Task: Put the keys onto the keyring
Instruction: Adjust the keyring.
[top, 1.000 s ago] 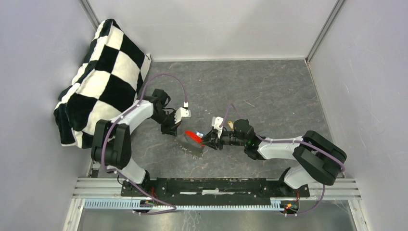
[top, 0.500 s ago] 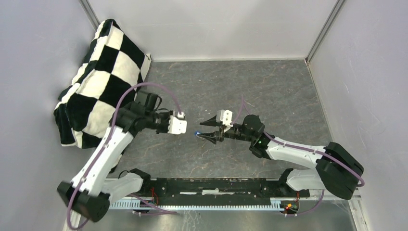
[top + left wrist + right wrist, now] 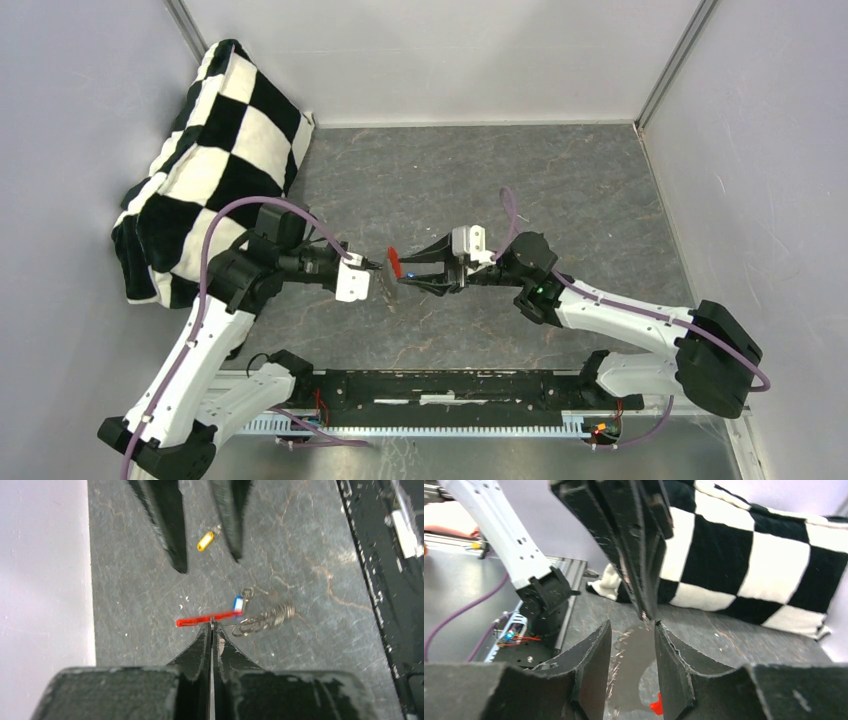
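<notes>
**Left gripper**: it sits left of centre in the top view and points right. Its two fingers are pressed flat together with no gap. In the left wrist view the keyring shows edge-on as a thin red bar across the frame just beyond those fingertips, touching them or nearly so. I cannot tell whether the fingers actually pinch it. A fine grey wire runs from the tips toward the right.

**Right gripper**: it sits just right of centre in the top view and points left, tip to tip with the left one. Its fingers stand apart with a clear gap, and nothing is clamped between them. In the right wrist view the left gripper's closed tips line up with that gap. A scrap of red shows at the bottom edge of that frame.

**Keyring, top view**: it is a small red spot at centre frame, between the two sets of tips.

**Keys**: the blue-capped key is at the right end of the red bar, its cap against it. A blurred coil of grey metal lies just right of it and slightly lower. The yellow-capped key lies on the grey table in the upper middle of the left wrist view — framed between the right gripper's two dark fingers and well apart from the keyring.

**Surroundings**: a black-and-white checked cushion leans in the upper left corner of the top view.
</notes>
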Robot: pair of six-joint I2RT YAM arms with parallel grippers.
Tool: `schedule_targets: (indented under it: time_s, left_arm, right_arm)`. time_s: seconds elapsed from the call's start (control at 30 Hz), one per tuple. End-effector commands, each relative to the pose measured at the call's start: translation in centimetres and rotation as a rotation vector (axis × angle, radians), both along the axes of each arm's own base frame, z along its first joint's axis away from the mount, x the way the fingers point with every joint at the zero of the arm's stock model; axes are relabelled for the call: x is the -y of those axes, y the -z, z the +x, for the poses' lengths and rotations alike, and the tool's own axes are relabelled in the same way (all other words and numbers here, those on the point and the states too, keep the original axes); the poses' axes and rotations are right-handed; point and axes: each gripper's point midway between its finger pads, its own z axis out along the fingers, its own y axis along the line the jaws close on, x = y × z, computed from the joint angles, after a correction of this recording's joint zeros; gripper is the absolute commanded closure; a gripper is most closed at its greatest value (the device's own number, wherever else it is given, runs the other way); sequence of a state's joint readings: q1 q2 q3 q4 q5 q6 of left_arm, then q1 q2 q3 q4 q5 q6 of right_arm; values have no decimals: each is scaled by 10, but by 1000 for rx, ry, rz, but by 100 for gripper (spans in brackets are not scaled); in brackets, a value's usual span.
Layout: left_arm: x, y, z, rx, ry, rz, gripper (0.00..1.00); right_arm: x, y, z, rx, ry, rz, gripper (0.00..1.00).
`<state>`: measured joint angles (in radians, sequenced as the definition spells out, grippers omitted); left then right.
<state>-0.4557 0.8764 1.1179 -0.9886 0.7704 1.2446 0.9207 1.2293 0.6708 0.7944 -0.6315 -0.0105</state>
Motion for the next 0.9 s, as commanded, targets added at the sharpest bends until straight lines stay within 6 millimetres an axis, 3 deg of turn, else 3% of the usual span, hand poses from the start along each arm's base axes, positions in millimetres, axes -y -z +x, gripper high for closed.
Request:
schedule_targets:
  time_s: [0.0, 0.1, 0.33, 0.5, 0.87]
  left_arm:
    - [14, -42, -12, -11, 32, -152, 98]
    - [16, -43, -16, -21, 49, -164, 98]
    - [17, -42, -22, -17, 77, -175, 98]
    - [16, -42, -24, -8, 81, -176, 98]
    - [15, -40, -24, -2, 77, -172, 98]
  right_arm:
    - [-9, -27, -19, 68, -55, 42, 57]
    - [-15, -22, -20, 89, -25, 11, 58]
    - [-25, -15, 3, 103, 116, -36, 64]
    - [-28, -17, 7, 96, 139, -22, 64]
    - [-12, -9, 13, 96, 215, -38, 58]
